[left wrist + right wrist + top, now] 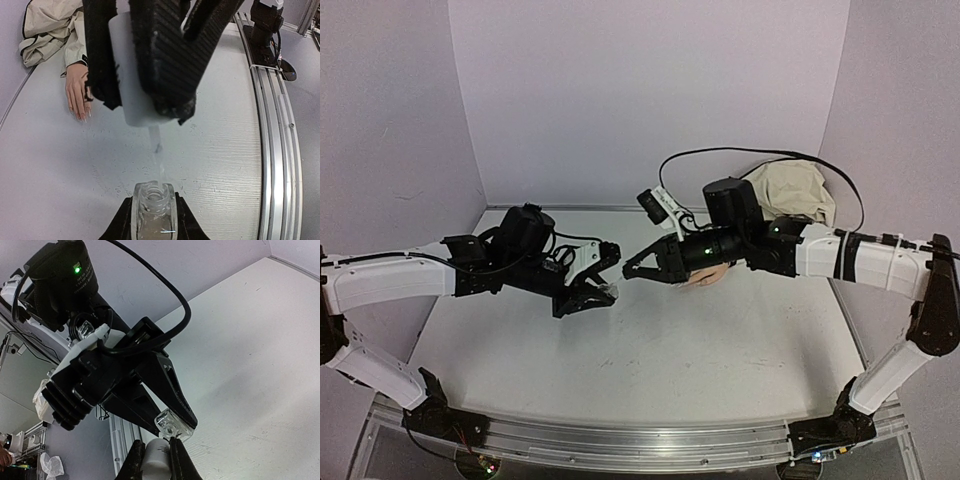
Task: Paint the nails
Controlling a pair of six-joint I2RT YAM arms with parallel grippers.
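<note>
My left gripper [154, 216] is shut on a small clear glass bottle [154, 207] whose neck is open. My right gripper [156, 452] is shut on the bottle's white cap [159, 460]. The cap [135, 80] hangs just above the bottle, and its thin pale brush [157, 145] points down at the bottle's mouth. In the top view the two grippers meet tip to tip at mid-table, left gripper [603, 291] and right gripper [632, 272]. The peach mannequin hand [77, 90] lies flat beyond them with its nails [83, 118] pale. From above, the right arm mostly hides the hand [705, 280].
A crumpled beige sleeve [790, 190] lies at the back right by the wall. A black cable [760, 152] loops above the right arm. An aluminium rail [280, 150] runs along the table's near edge, with the right arm's base [265, 25] on it.
</note>
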